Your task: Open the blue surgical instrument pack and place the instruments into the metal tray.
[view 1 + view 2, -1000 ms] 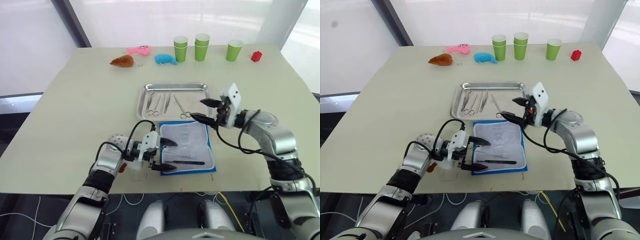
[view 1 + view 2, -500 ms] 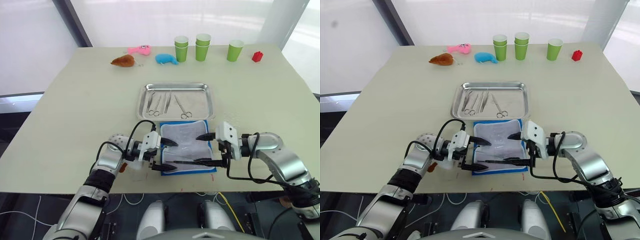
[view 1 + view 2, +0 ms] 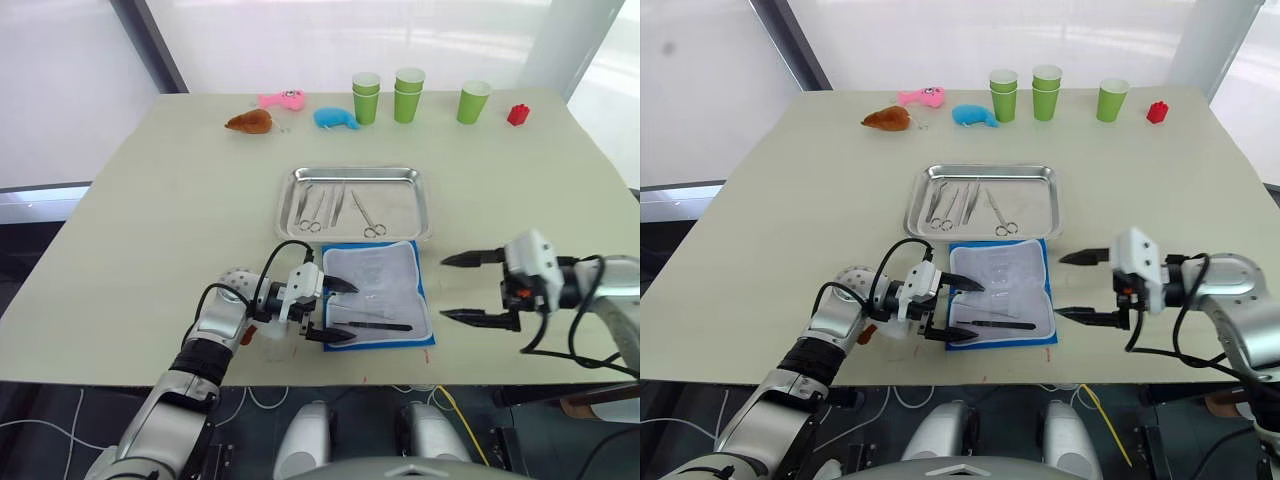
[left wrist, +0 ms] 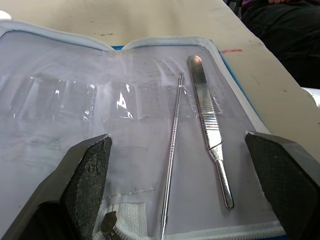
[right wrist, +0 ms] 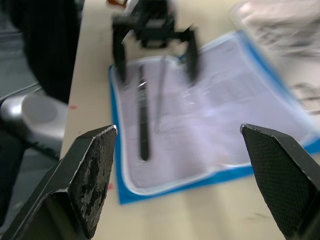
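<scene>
The right gripper (image 3: 462,288) has pulled back empty, fingers spread, to three o'clock of the blue surgical instrument pack (image 3: 378,294). Two instruments (image 4: 209,125) remain inside; others lie in the metal tray (image 3: 353,175) at twelve. The left gripper (image 3: 336,311) gapes over the pack.

A big pale table (image 3: 150,230) holds everything. Near its front edge lies the open blue surgical instrument pack (image 3: 377,293), and just behind it sits the metal tray (image 3: 355,177). Along the far edge, from left to right, are a brown plush toy (image 3: 248,122), a pink plush toy (image 3: 280,99), a small blue plush toy (image 3: 335,118), two stacks of green cups (image 3: 366,98) (image 3: 407,94), one more green cup (image 3: 474,102) and a small red block (image 3: 517,115).
</scene>
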`<control>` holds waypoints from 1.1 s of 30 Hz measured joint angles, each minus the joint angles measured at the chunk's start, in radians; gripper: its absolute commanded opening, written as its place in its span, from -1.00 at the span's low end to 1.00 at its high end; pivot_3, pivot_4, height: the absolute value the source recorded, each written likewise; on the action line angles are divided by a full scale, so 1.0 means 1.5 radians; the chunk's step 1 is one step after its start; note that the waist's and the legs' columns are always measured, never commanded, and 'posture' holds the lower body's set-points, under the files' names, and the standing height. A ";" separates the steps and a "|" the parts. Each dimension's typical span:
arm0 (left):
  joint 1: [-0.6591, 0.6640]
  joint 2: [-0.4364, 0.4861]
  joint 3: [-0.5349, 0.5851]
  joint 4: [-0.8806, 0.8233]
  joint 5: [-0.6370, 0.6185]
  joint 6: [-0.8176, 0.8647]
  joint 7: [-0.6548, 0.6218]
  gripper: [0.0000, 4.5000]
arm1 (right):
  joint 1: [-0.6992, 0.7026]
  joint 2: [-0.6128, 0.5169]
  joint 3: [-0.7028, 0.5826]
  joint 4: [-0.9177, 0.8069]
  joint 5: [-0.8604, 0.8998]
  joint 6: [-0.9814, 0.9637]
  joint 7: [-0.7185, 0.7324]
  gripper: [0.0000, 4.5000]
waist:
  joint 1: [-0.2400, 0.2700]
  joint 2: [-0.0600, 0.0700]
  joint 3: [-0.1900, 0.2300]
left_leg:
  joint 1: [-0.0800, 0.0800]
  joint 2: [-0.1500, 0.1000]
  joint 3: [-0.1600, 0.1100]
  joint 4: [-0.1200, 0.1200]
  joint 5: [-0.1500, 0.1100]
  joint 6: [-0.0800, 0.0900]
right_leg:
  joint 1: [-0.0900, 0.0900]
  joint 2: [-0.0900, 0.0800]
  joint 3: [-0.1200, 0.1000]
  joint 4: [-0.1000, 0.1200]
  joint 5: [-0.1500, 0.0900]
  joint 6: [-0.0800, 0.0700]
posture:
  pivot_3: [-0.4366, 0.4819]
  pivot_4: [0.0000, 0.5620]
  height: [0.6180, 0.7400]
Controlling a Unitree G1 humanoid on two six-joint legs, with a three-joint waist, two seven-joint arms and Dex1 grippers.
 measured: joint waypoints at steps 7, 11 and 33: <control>-0.001 -0.002 0.000 0.001 0.000 -0.002 -0.002 1.00 | 0.001 -0.068 -0.081 0.030 0.082 0.012 0.087 0.84 | 0.002 0.000 0.000 | 0.000 0.000 0.000 0.000 0.000 0.000 | 0.000 0.000 0.000 -0.001 0.000 0.000 | -0.05 -0.47 1.00; -0.002 -0.003 0.000 0.003 0.001 -0.005 -0.002 1.00 | -0.006 -0.117 -0.095 0.062 0.087 0.007 0.146 0.84 | 0.002 0.001 0.000 | 0.000 0.000 0.000 0.000 0.000 0.000 | 0.000 0.000 0.000 -0.001 0.000 0.000 | -0.05 -0.47 1.00; -0.003 -0.004 -0.001 0.003 0.003 -0.006 -0.003 1.00 | -0.026 -0.066 -0.002 0.020 -0.012 0.003 0.021 0.92 | 0.005 0.001 0.000 | 0.000 0.000 0.001 0.000 0.000 0.000 | 0.000 0.000 0.000 -0.001 0.000 0.000 | -0.05 -0.47 1.00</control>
